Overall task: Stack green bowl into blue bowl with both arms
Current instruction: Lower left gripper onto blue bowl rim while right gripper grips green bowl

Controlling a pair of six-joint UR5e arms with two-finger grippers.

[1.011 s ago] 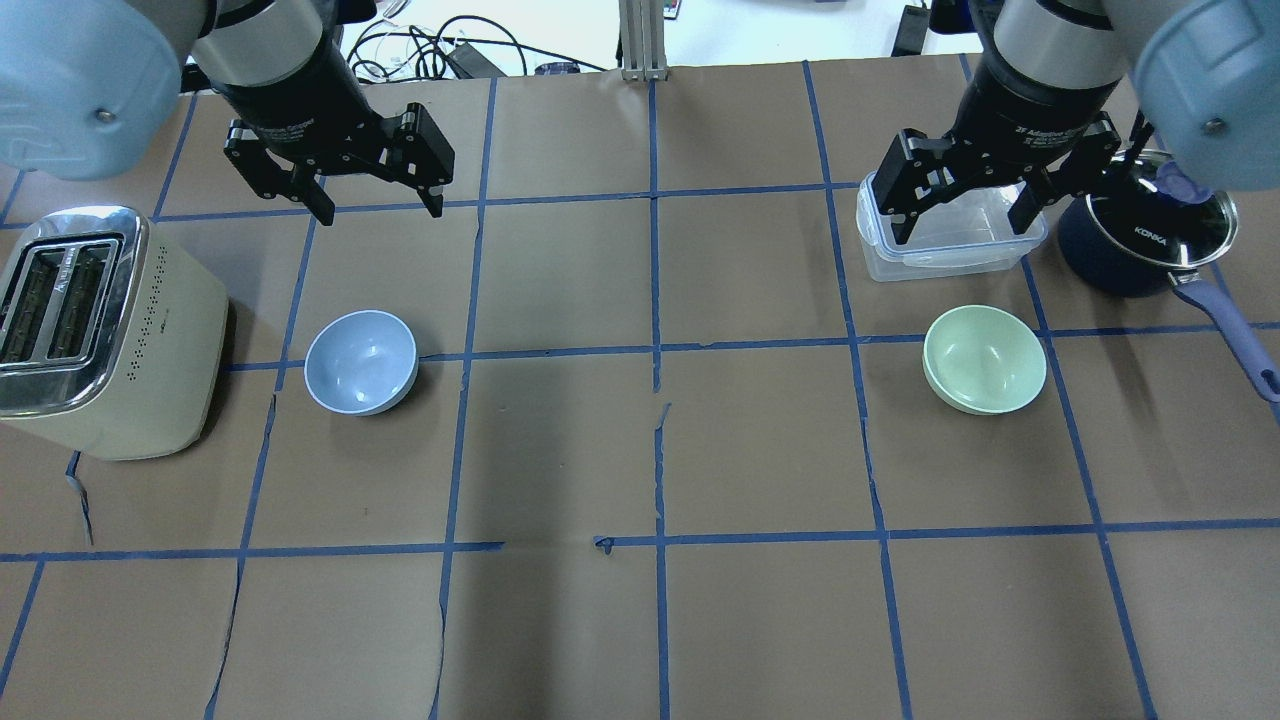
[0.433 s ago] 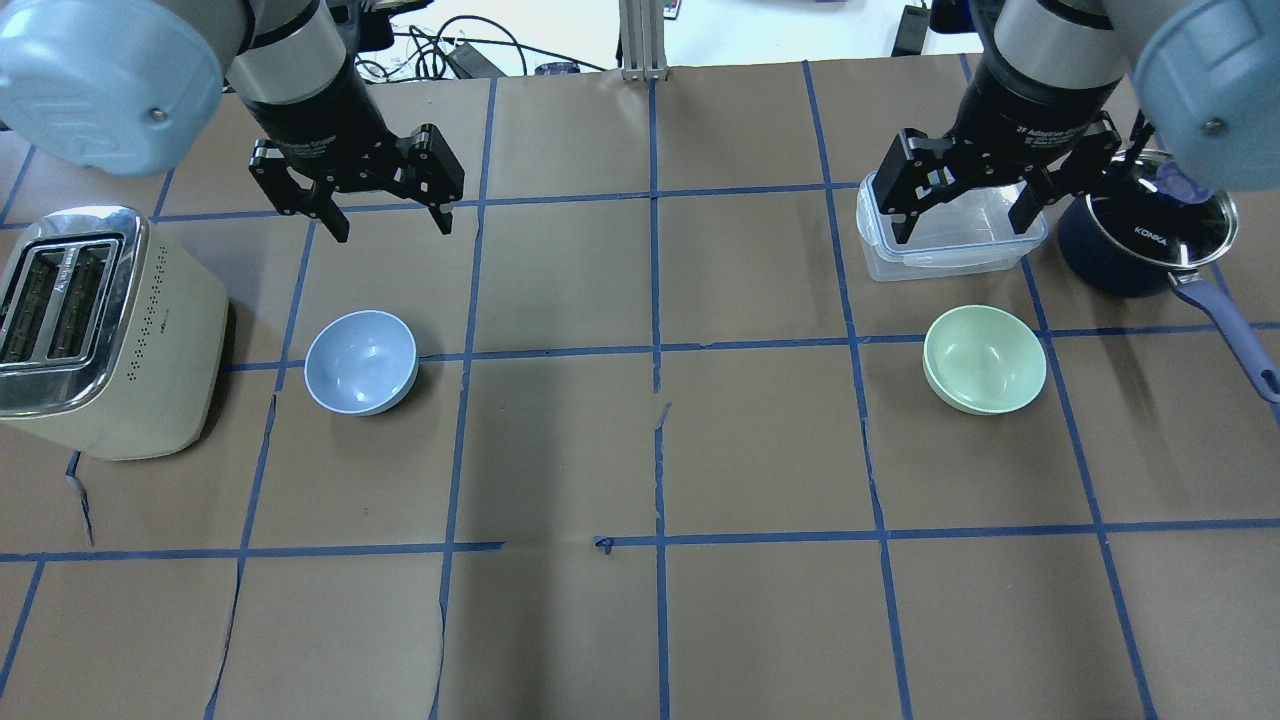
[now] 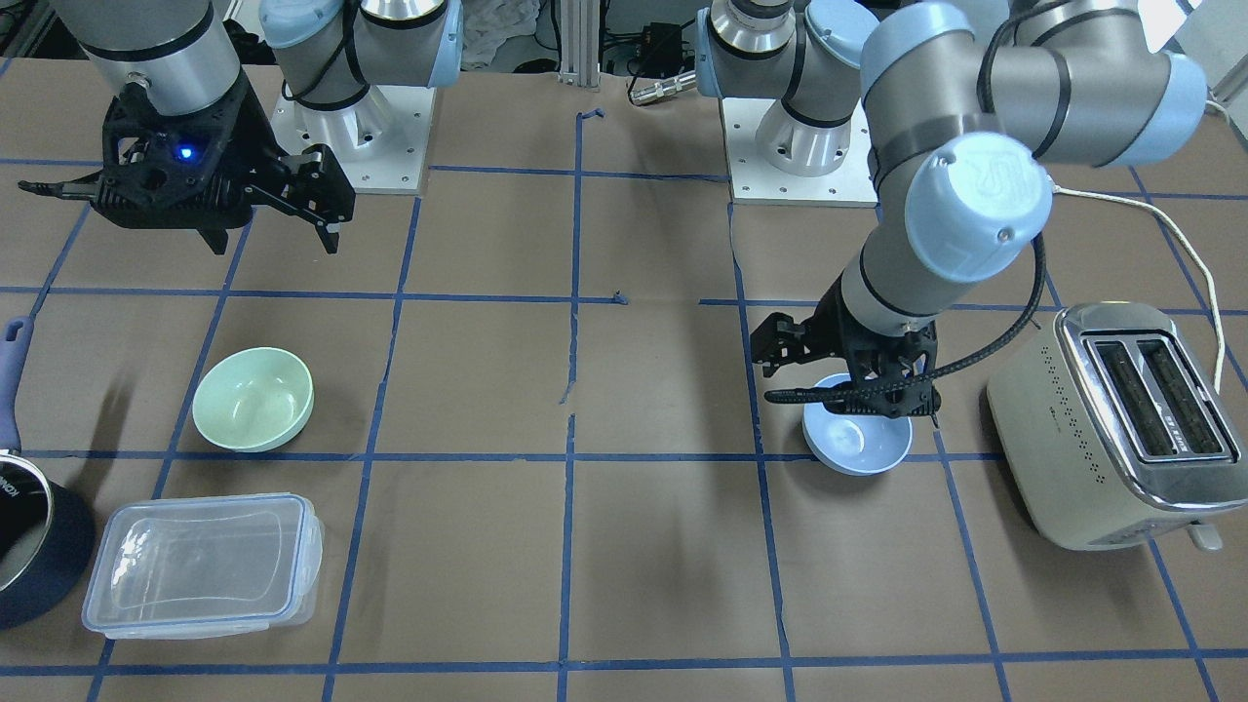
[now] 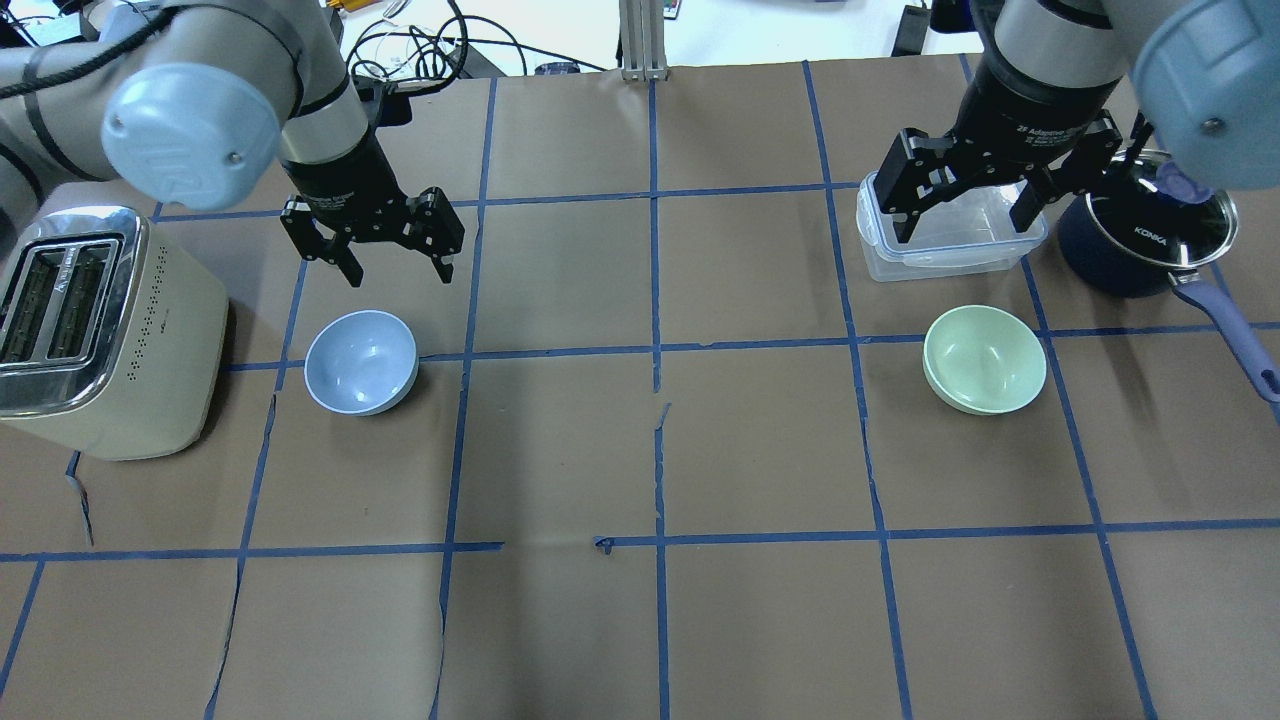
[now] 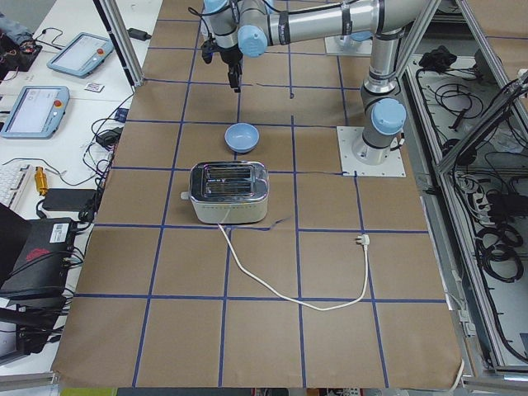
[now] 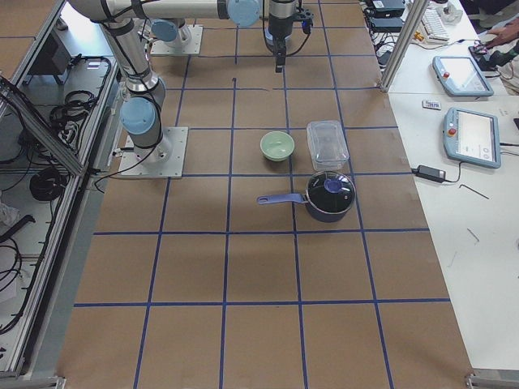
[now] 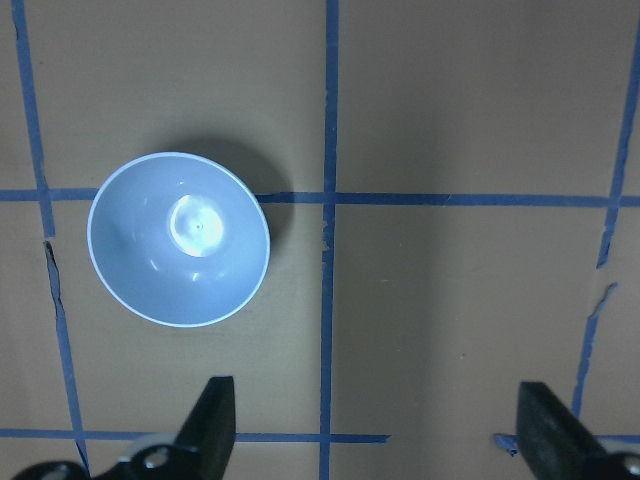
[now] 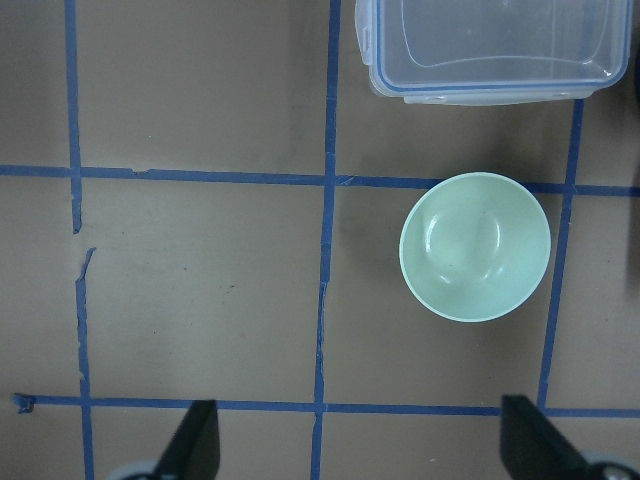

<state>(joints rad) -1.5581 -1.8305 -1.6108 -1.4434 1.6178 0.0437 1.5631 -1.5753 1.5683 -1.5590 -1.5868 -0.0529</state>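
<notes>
Left gripper (image 4: pixel 398 278): wide, empty, raised near blue bowl (image 4: pixel 361 361); advised: straddle its rim squarely before closing. Right gripper (image 4: pixel 962 232): wide, empty, near green bowl (image 4: pixel 985 359).

Table (image 4: pixel 760 460) covered with brown paper, divided into squares by blue tape grid (image 4: pixel 652 300); tape broken along centre line. Left side: cream toaster (image 4: pixel 100 330) stood, white cord (image 5: pixel 330 308) trailed over table further left. Blue bowl (image 4: pixel 361 362) set upright just right of toaster, not touching. Green bowl (image 4: pixel 985 360) set upright on right side. Clear container (image 3: pixel 200 565) placed just beyond green bowl, far side; navy pot (image 4: pixel 1100 262) with lid beside it, further right, handle pointed near-right.
</notes>
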